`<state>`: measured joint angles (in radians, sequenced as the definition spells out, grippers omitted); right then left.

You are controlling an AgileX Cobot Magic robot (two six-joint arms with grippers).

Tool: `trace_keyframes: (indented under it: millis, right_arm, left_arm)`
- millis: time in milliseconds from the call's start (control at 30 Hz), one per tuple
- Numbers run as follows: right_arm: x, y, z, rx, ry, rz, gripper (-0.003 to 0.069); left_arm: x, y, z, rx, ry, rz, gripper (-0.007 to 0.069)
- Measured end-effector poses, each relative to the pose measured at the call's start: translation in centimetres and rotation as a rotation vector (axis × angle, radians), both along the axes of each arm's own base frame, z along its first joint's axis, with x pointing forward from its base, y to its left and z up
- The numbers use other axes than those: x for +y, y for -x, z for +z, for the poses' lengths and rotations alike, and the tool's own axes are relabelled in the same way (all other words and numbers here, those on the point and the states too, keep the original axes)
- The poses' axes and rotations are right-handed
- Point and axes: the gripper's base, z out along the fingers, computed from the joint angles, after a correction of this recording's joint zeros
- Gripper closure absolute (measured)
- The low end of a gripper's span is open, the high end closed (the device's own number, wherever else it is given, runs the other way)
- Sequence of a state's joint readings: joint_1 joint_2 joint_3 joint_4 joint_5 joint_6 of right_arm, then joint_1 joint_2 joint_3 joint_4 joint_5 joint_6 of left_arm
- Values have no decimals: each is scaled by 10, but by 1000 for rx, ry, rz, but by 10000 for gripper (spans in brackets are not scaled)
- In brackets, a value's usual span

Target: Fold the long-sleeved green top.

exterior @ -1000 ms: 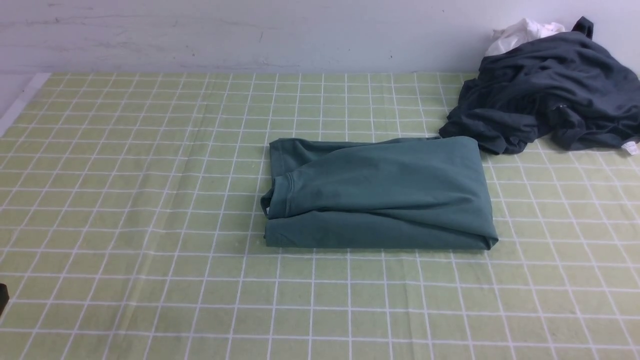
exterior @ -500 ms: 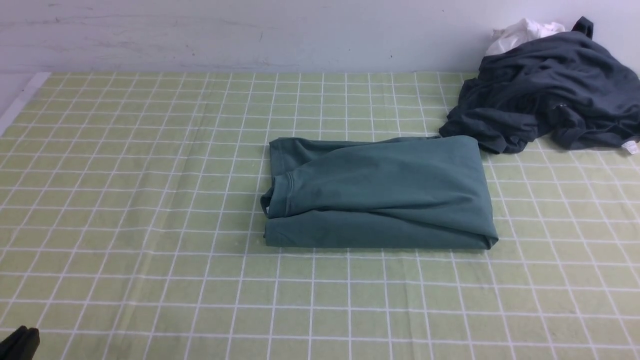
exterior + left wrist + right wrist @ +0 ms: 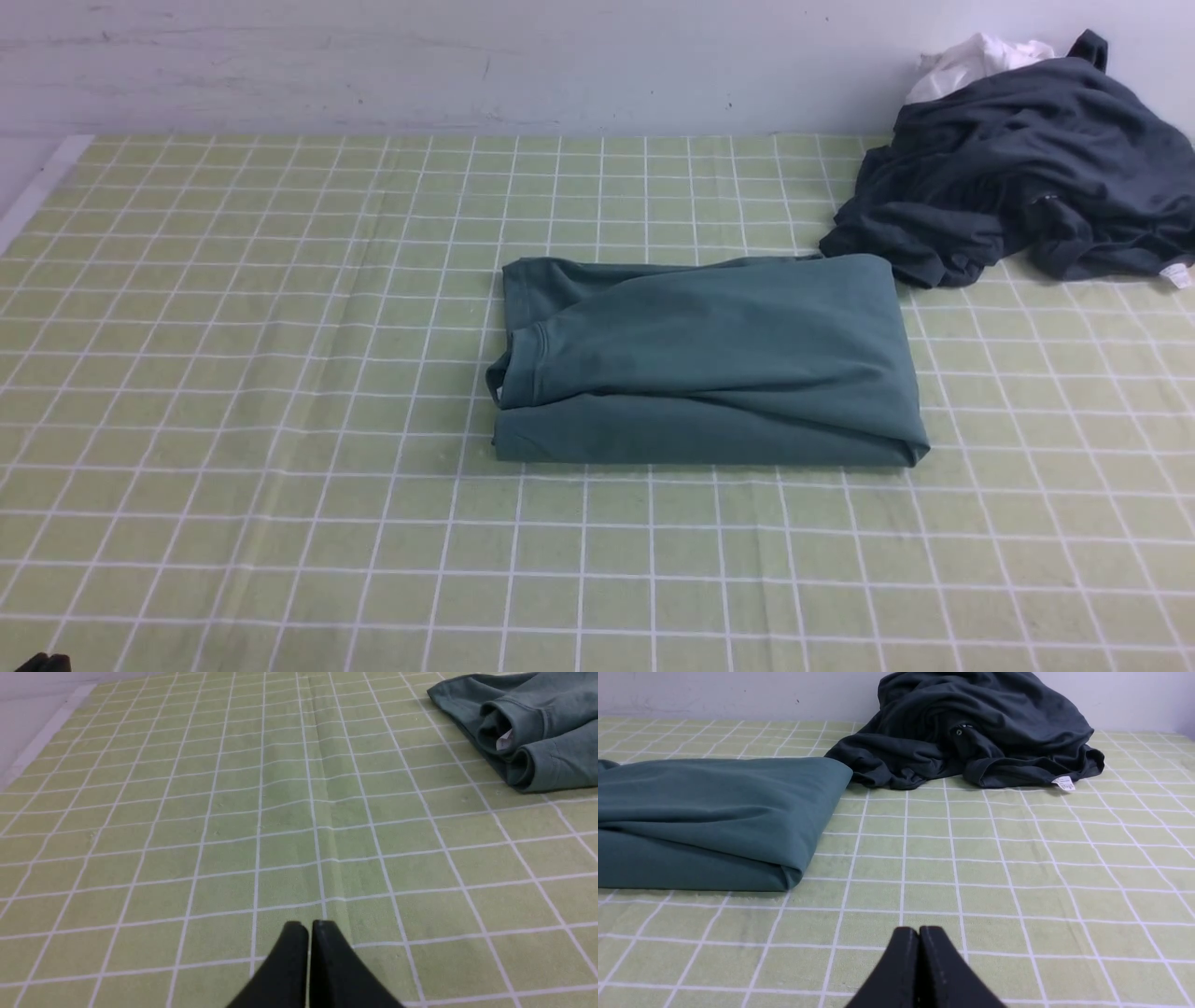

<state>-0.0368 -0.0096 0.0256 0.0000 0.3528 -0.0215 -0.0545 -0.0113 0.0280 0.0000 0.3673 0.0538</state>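
the green long-sleeved top [image 3: 709,359] lies folded into a compact rectangle near the middle of the surface [image 3: 280,373], a little to the right of centre. its long sides run left to right. a ribbed cuff [image 3: 527,366] sits on the left end of the bundle, and a sleeve lies across the upper layer. in the left wrist view the open left end of the fold shows rolled layers with a small white neck label [image 3: 504,742] tucked between them.

the surface is covered by a pale green cloth with a white grid, and a crease runs through it from near to far.

at the far right, against the wall [image 3: 467,65], a dark charcoal-grey garment [image 3: 1018,168] lies in a crumpled heap, its near-left edge just beside the far-right corner of the top. a small white tag [image 3: 1178,274] shows at its right hem. a white cloth [image 3: 971,61] peeks out behind the heap.

the left end effector [image 3: 310,926] has its two black fingers pressed together, holding nothing, over bare cloth well to the left of the top. the right end effector [image 3: 919,932] is likewise pressed together and empty, over bare cloth on the near side, to the right of the top's right end. neither touches the garment.
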Motion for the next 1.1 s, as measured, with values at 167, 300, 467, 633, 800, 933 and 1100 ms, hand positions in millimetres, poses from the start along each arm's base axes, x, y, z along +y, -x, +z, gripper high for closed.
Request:
trace_keyframes:
  millis: [167, 300, 467, 633, 800, 933, 1100]
  right_arm:
    - [0, 0, 0, 0, 0, -1, 669]
    - [0, 0, 0, 0, 0, -1, 669]
    - [0, 0, 0, 0, 0, -1, 669]
    - [0, 0, 0, 0, 0, -1, 669]
    - [0, 0, 0, 0, 0, -1, 669]
    - [0, 0, 0, 0, 0, -1, 669]
    - [0, 0, 0, 0, 0, -1, 669]
  left_arm:
    - [-2, 0, 0, -1, 1, -24, 624]
    - [-4, 0, 0, -1, 21, -40, 624]
    - [-5, 0, 0, 1, 29, -44, 624]
    - [-5, 0, 0, 2, 32, -45, 624]
    - [-5, 0, 0, 2, 33, -45, 624]
    - [-5, 0, 0, 2, 33, -45, 624]
    - [-5, 0, 0, 2, 34, -45, 624]
